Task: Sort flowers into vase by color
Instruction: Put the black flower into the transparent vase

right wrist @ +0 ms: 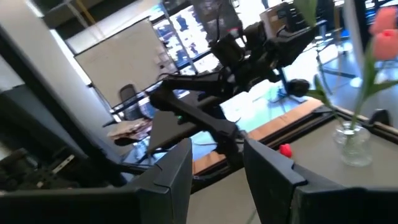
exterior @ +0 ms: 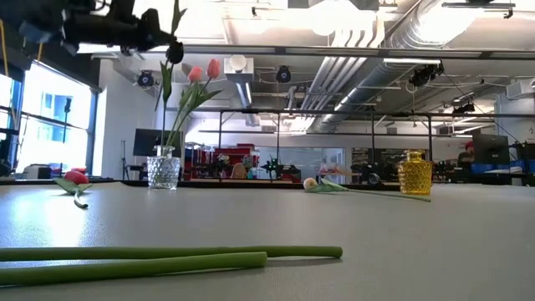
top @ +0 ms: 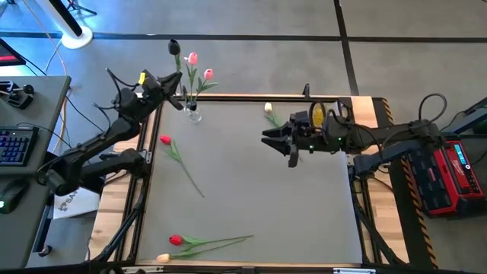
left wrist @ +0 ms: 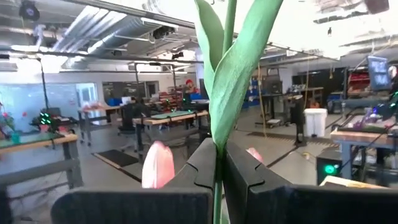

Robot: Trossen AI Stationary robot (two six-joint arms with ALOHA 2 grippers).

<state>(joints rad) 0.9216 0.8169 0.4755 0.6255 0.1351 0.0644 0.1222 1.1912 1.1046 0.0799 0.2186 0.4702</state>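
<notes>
So the left gripper (top: 173, 90) is sitting up at the far left corner of the table (top: 259, 190), right over the clear glass vase (top: 193, 114), and its fingers are clamped on a green stem and leaf (left wrist: 231, 81); judging by the high view that's the dark tulip (top: 174, 47), going into the vase next to the two pink tulips (top: 199, 67) already standing in it; I'd say the step in hand is seating that stem, so the next move is probably lowering it until it's well inside the glass, then letting go without knocking the pink ones; whether the stem end is already in the vase mouth I can't tell, the arm is covering it from above and the left wrist view is mostly leaf; the right gripper (top: 292, 143) is hanging over the middle right of the table with its fingers apart and nothing between them, near the yellow vase (exterior: 415, 173) and the cream tulip (top: 269, 113) lying just beside it; still lying loose are a red tulip (top: 166, 140) on the left side, plus another red tulip (top: 176, 240) and a second cream one (top: 163, 258) at the near edge; in the low view only their stems are showing up close, heads cut off.
</notes>
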